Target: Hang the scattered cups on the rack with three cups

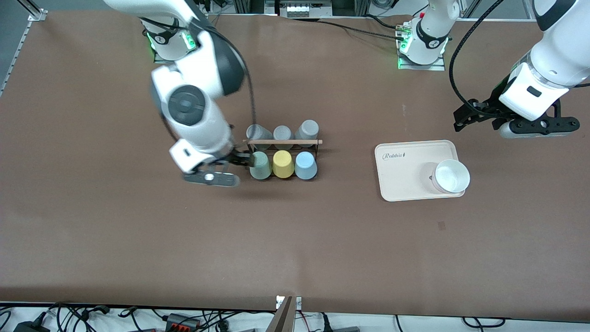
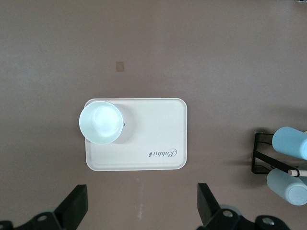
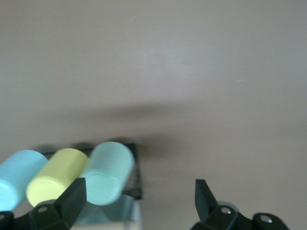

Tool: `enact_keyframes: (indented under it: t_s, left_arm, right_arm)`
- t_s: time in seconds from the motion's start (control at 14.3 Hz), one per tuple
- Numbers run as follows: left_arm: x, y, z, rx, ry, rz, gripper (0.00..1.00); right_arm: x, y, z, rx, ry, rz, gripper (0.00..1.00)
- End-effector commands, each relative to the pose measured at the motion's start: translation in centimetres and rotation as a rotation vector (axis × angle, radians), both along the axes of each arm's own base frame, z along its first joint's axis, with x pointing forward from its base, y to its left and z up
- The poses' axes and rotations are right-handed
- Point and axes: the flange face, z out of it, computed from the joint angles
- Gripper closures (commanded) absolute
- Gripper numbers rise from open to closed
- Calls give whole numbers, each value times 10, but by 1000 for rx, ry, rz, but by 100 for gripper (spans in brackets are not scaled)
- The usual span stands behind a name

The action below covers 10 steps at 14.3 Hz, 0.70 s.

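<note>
The black wire rack (image 1: 282,142) with its wooden rod stands mid-table. The mint-green cup (image 1: 260,166), a yellow cup (image 1: 283,164) and the light blue cup (image 1: 305,165) hang in its row nearer the front camera. My right gripper (image 1: 237,160) is open and empty at the rack's end toward the right arm, just beside the mint-green cup. In the right wrist view the mint-green cup (image 3: 109,172) lies close to one finger of that gripper (image 3: 138,201), beside the yellow cup. My left gripper (image 1: 464,117) waits, open and empty, above the table near the tray; it also shows in the left wrist view (image 2: 141,206).
Three grey cups (image 1: 282,133) hang in the rack's farther row. A cream tray (image 1: 405,175) toward the left arm's end holds a white bowl (image 1: 451,176); the left wrist view shows the tray (image 2: 153,139), the bowl (image 2: 100,122) and the rack's end (image 2: 261,160).
</note>
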Motion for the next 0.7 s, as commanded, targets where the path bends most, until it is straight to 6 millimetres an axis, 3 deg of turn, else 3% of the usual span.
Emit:
enact_keyframes:
  t_s: [0.0, 0.21, 0.42, 0.49, 0.63]
  left_arm:
    - [-9, -19, 12, 5, -14, -38, 0]
    - [-18, -23, 11, 19, 46, -54, 0]
    - [-18, -19, 13, 19, 40, -46, 0]
    - [-18, -20, 13, 19, 40, -47, 0]
    - [-20, -28, 13, 19, 40, -63, 0]
  right_arm:
    - [32, -91, 42, 1, 26, 37, 0]
    - [42, -186, 80, 20, 1, -44, 0]
    - [31, -248, 106, 14, 22, 79, 0]
    - [26, -277, 115, 17, 23, 90, 0]
    - [7, -319, 123, 25, 30, 119, 0]
